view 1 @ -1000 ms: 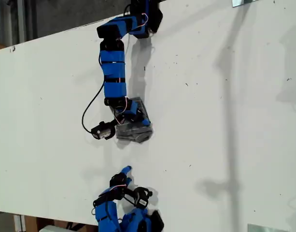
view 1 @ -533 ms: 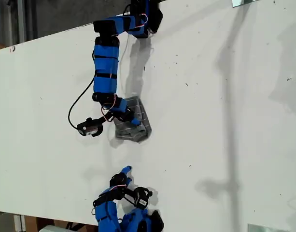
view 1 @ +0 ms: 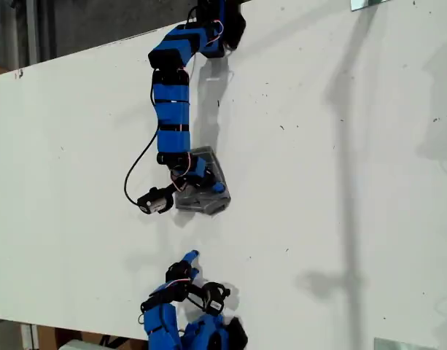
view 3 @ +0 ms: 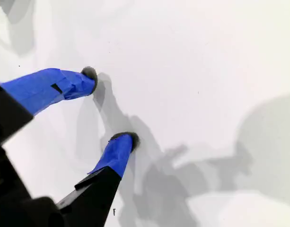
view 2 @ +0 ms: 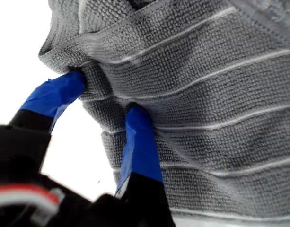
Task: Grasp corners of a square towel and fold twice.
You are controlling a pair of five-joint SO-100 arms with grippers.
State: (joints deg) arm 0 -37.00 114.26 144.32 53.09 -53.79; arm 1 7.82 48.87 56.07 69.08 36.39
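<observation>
The towel (view 1: 203, 188) lies bunched mid-table, well away from every edge, pinched at a fold by my first gripper (view 2: 107, 97) — my second gripper (view 3: 109, 106), spread and empty, is parked near the table's edge.

Bright, even light washes the white surface (view 1: 340, 146) almost to glare in all three views, soft grey shadows fall beside the arms and across the exterior view's right, and both wrist views blur close to the lens.
</observation>
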